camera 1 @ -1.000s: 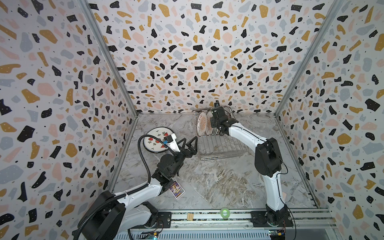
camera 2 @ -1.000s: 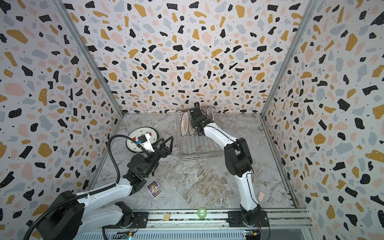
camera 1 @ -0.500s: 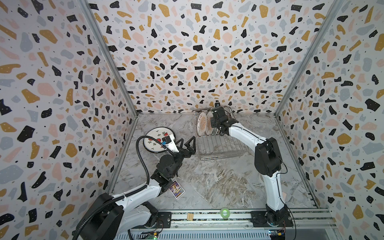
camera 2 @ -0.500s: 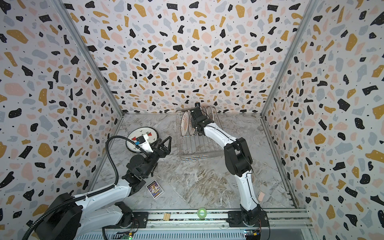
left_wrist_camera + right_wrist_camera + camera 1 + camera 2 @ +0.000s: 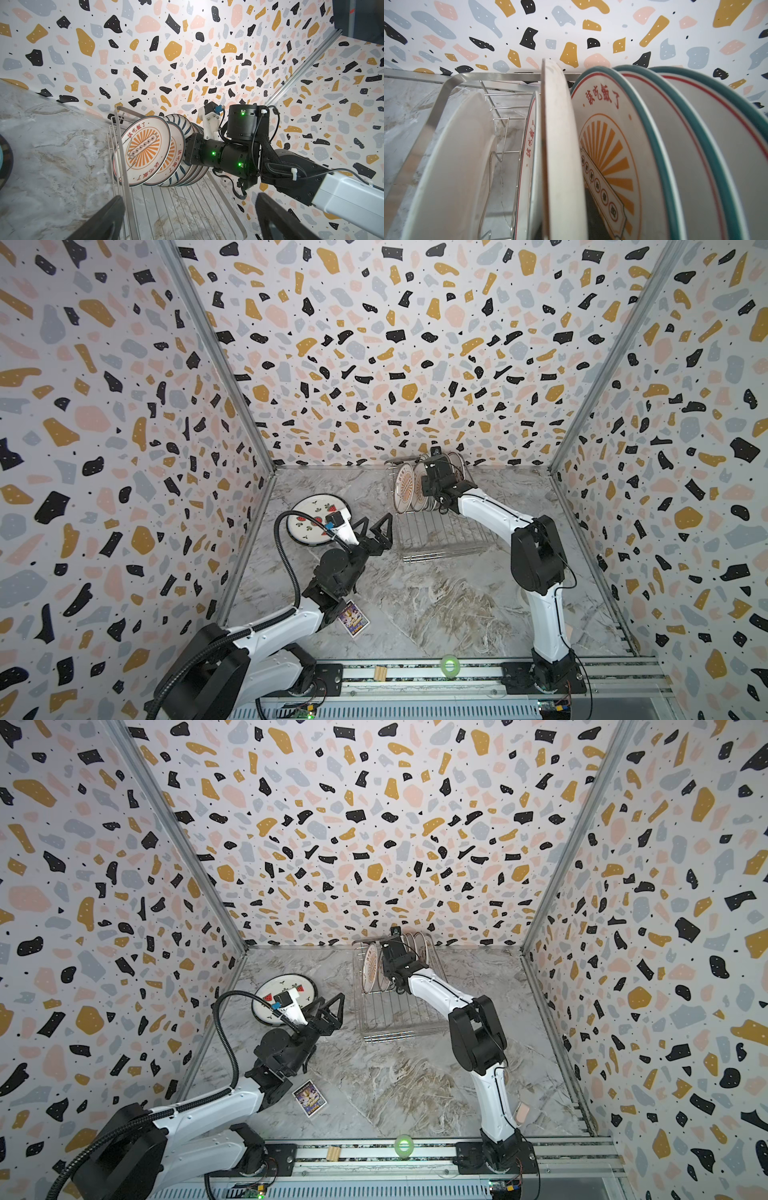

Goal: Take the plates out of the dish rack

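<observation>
My right gripper (image 5: pixel 427 488) sits among the plates (image 5: pixel 405 489) standing at the far end of the dish rack (image 5: pixel 440 556); I cannot tell whether it grips one. My left gripper (image 5: pixel 376 523) hangs wide open beside the rack.

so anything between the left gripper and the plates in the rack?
Yes. A side wall of the dish rack stands between the open left gripper and the front sunburst plate; the left wrist view shows its wires crossing the plate's face.

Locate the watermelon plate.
The watermelon plate lies flat on the table, on the left in both top views, just left of the dish rack and beside the left gripper.
</observation>
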{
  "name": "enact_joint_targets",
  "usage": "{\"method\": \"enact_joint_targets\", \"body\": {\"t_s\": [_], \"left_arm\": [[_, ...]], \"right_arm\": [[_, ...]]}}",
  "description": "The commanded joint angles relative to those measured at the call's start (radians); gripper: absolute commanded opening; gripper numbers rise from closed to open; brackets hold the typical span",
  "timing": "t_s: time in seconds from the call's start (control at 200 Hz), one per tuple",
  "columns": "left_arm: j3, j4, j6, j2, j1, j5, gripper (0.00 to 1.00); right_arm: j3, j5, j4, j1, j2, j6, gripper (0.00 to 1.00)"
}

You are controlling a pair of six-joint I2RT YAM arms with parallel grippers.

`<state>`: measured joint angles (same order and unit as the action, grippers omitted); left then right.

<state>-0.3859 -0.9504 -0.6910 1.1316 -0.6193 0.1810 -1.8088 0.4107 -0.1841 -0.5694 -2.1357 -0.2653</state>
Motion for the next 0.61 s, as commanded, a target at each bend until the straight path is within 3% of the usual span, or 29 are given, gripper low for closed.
{"method": "enact_joint_targets", "body": {"t_s": [0.0, 0.601], "left_arm": [[-0.008, -0.058, 0.028, -0.01, -0.003, -0.009, 1.0], [-0.047, -0.055, 0.005, 0.025, -0.004, -0.049, 1.0]], "right_arm": [[-0.009, 0.074, -0.011, 0.006, 0.106, 0.035, 0.17], [0.076, 0.061, 0.047, 0.008, 0.256, 0.033, 0.16]]}}
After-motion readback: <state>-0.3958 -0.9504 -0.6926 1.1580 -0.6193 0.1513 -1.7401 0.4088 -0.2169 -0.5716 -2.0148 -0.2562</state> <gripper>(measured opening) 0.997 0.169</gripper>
